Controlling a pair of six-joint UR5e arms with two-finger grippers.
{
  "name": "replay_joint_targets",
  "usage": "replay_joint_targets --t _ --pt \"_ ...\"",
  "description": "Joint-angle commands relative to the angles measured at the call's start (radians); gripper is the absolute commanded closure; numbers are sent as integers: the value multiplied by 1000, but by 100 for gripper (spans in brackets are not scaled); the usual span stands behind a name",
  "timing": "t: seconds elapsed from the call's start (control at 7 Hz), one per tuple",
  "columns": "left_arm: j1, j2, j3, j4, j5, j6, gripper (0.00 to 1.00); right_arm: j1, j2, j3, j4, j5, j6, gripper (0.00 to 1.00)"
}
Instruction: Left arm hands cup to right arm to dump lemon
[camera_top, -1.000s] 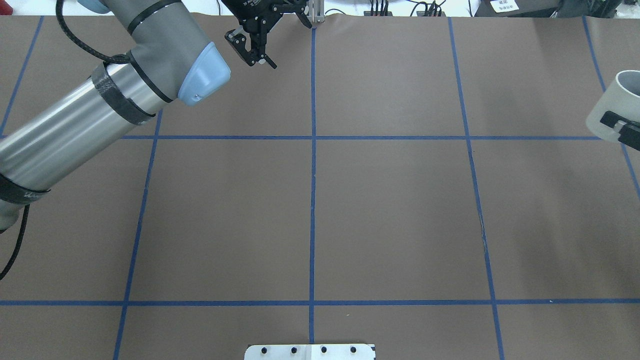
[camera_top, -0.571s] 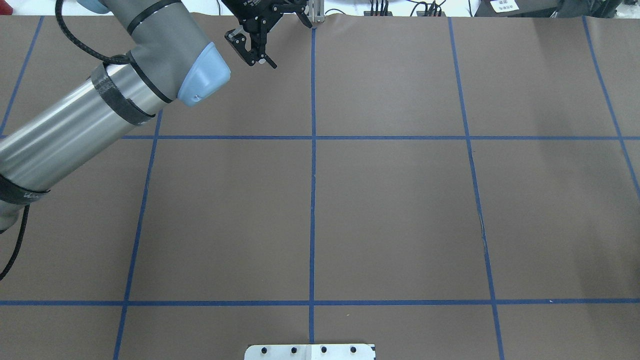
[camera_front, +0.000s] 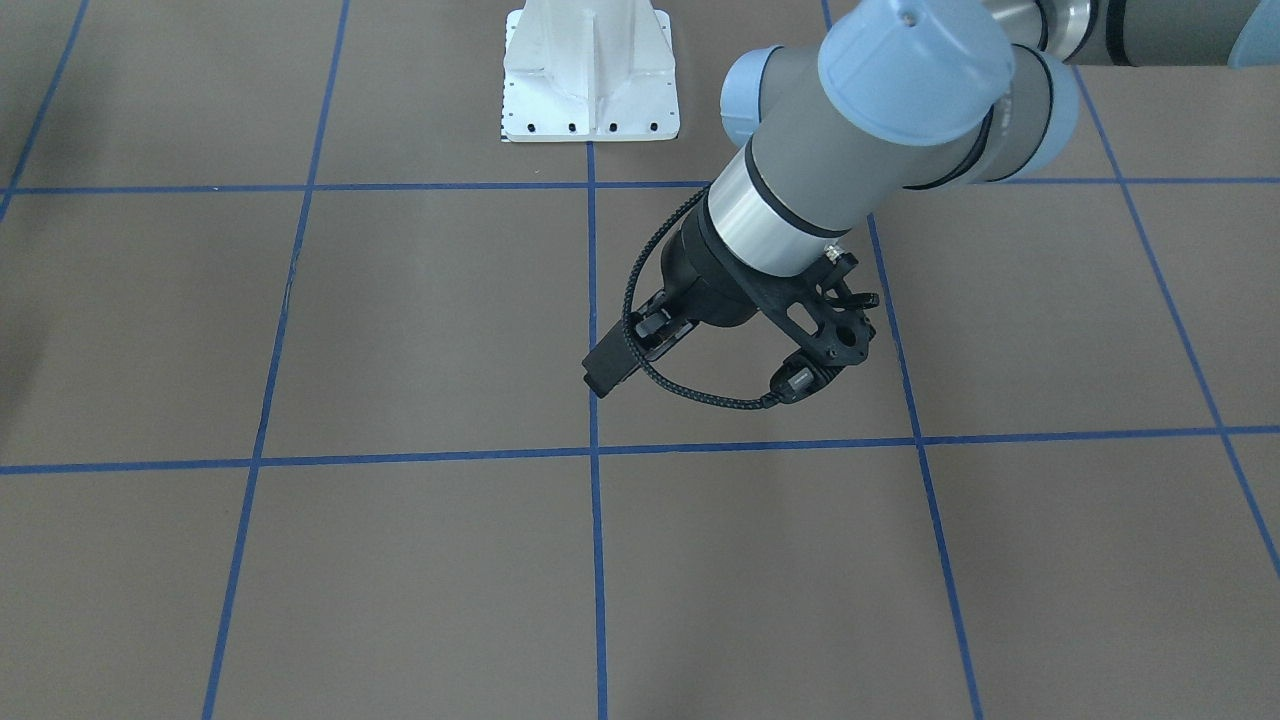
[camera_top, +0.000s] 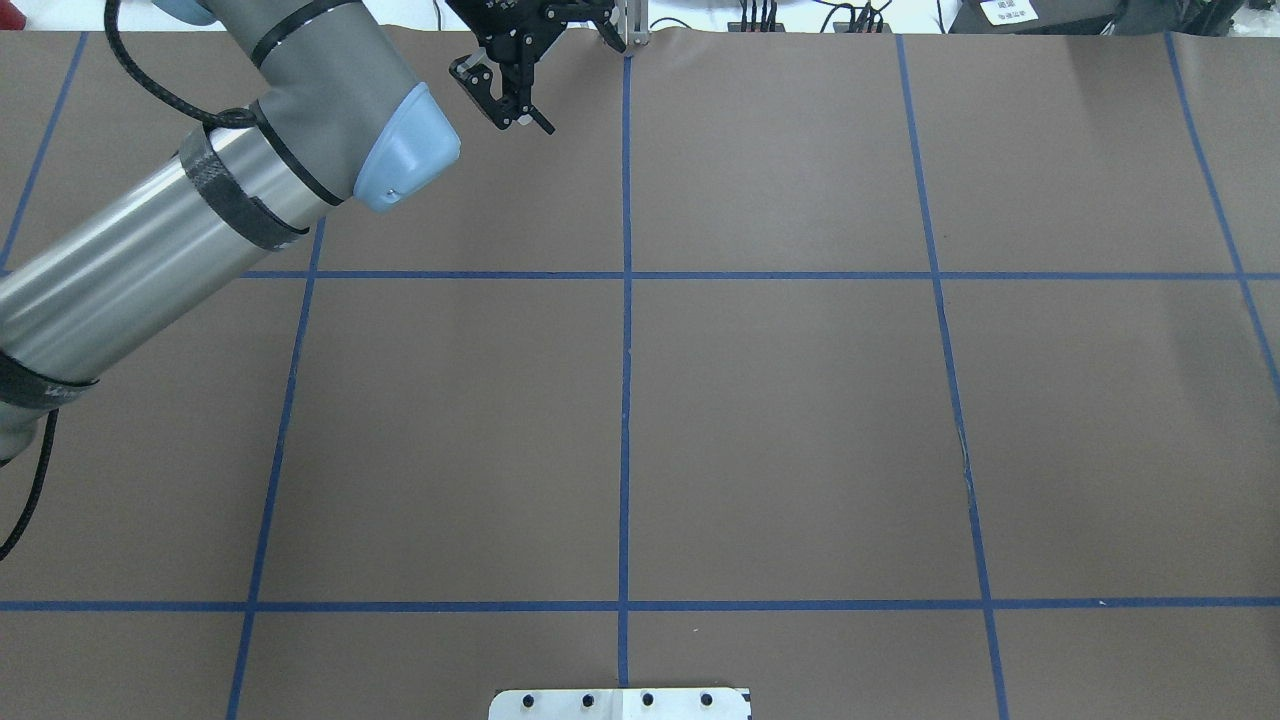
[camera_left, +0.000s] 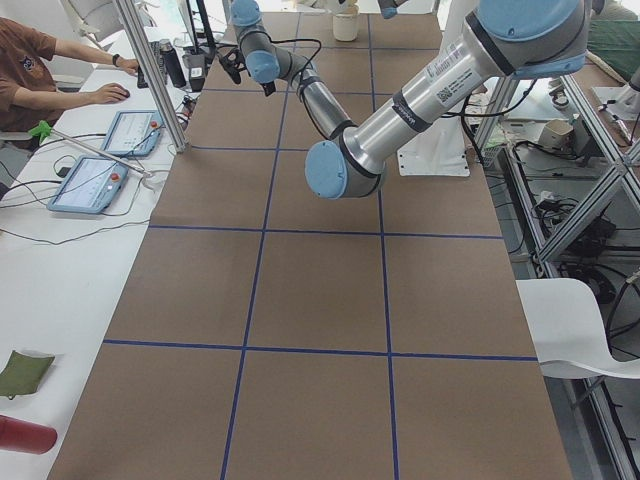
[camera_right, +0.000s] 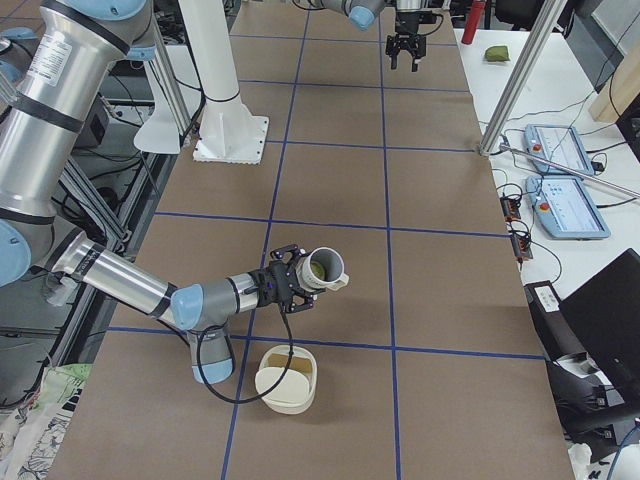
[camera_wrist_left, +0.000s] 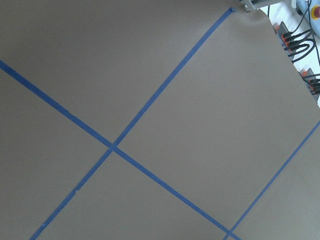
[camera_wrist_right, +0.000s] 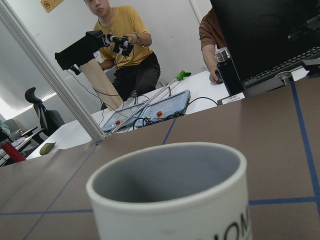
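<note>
The white cup (camera_right: 325, 268) lies tilted on its side in the air at the tip of my right arm, the near one in the exterior right view. The yellow-green lemon (camera_right: 316, 270) sits inside its mouth. My right gripper (camera_right: 290, 283) is at the cup; I cannot tell whether it is shut. The right wrist view shows the cup's rim and grey inside (camera_wrist_right: 175, 200) close up, with the lemon hidden. My left gripper (camera_top: 520, 122) is open and empty over the table's far edge, and it also shows in the exterior right view (camera_right: 404, 58).
A white round container (camera_right: 287, 378) stands on the table just below and in front of the cup. The white base mount (camera_front: 590, 70) is at the robot's side. Operators, tablets and monitors sit beyond the far edge. Blue tape lines cross the brown table (camera_top: 780, 430).
The cup and the right gripper at the overhead view's right edge have moved out of that view to the right. The left gripper has barely shifted.
</note>
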Motion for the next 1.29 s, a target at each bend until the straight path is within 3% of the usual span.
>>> replay_joint_targets --t 0.0,0.14,0.29,0.57,0.86,1.14 --pt "2 0 -5 0 18 2 0 44 -7 -50 90 35 127 72" --pt "2 5 -23 2 34 61 0 102 -10 -60 97 106 154 72" --pt "-9 97 -107 5 37 148 0 160 -13 -60 99 162 186 72" --pt "-42 314 -285 5 54 436 0 193 -16 -61 117 188 232 72" --pt "-49 373 -331 5 74 571 0 195 -18 -63 136 188 329 72" --pt "-40 374 -336 5 98 585 0 196 -11 -72 136 185 445 72"
